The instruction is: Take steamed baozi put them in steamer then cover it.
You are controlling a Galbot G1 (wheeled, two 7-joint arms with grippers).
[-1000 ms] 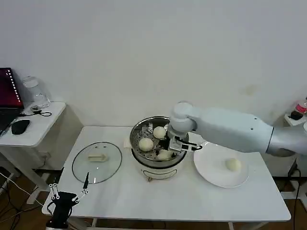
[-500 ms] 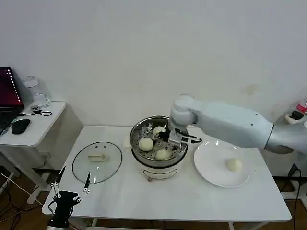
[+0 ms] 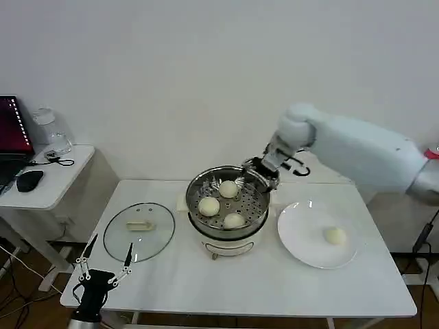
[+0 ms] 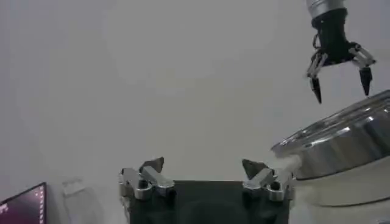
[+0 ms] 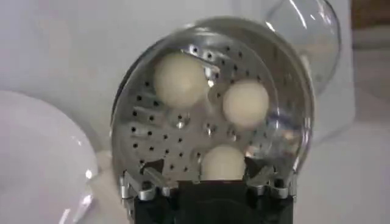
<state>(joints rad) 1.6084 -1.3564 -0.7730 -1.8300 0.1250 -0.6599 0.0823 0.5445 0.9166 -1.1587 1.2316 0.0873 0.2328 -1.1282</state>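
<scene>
The right gripper (image 3: 263, 169) hangs above the far right rim of the steamer (image 3: 227, 236), fingers spread and holding nothing. In the left wrist view the same gripper (image 4: 339, 72) appears above the steamer's steel rim (image 4: 341, 134), its pointed fingertips well apart. The right arm reaches in from the right side of the scene.

The steamer stands at the centre of the white table (image 3: 274, 281). Three steamed baozi rest on its perforated tray: one on the far side (image 3: 228, 188), one to the left (image 3: 208, 205) and one on the near side (image 3: 234, 220). In the right wrist view the three buns (image 5: 180, 79) lie apart from one another on the tray (image 5: 164, 131).

A fourth baozi (image 3: 334, 236) lies on the white plate (image 3: 302, 240), just right of the steamer.

The cover (image 3: 138, 232) lies flat on the table left of the steamer, handle up.

The left gripper (image 3: 105, 261) is parked at the near left corner of the table, near the cover's edge, fingers spread and empty.
</scene>
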